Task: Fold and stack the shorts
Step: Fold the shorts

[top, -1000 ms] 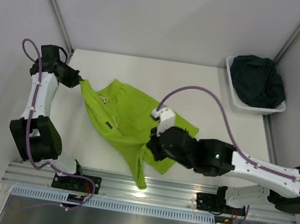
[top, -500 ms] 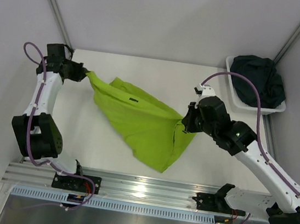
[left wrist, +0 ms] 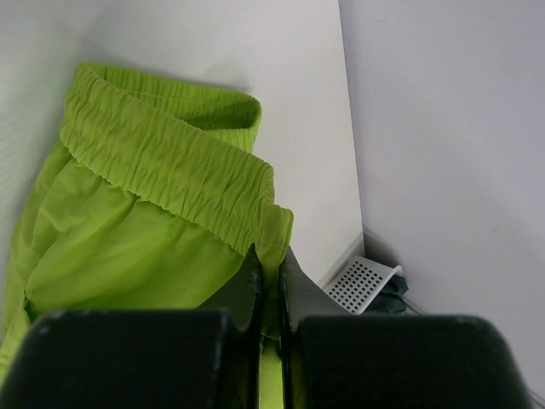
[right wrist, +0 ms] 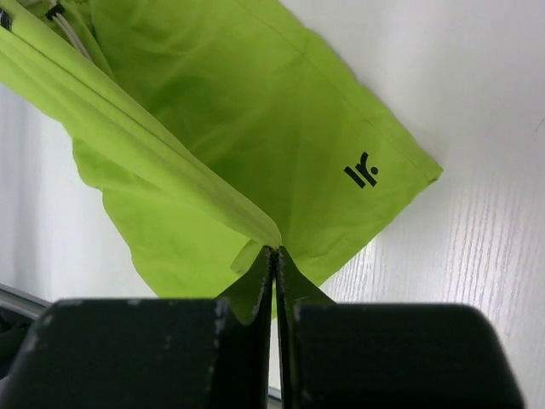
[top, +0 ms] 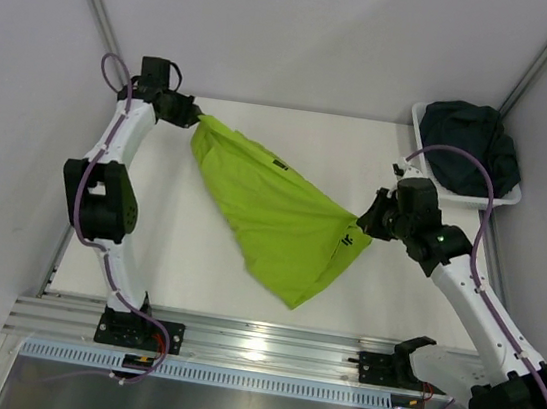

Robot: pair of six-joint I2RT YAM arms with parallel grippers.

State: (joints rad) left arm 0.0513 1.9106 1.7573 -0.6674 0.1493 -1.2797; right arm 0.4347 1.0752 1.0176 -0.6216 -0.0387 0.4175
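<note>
Step in hand, as I read it: spreading the bright lime green fabric shorts (top: 272, 214) out ahead of the first fold. No fold made yet, and nothing stacked.

Left gripper (top: 191, 113): fingers pressed together, pinching the gathered elastic waistband (left wrist: 170, 170) at its corner. The band runs away from the fingertips in tight ruffles.

Right gripper (top: 366, 220): fingers pressed together on a thin doubled edge of the same shorts. From its tips a taut ridge of cloth runs straight off toward the left gripper.

The garment hangs between the two grippers, its top edge pulled into a near-straight line from one to the other. The rest sags below that line to a blunt point on the near side, over the white table (top: 362, 146). I cannot tell how much of it rests on the surface. It is creased and not square. A small black logo (right wrist: 361, 169) shows on the leg panel just beyond the right fingertips.

The dark navy-teal shorts (top: 469, 139) sit bunched in the white mesh plastic basket (top: 426, 179), beyond the right gripper and apart from it. Untouched.

Next move, my judgement: lower both grippers together, keeping that tension, so the panel lands flat. Uneven descent would likely bunch the loose leg under itself.
</note>
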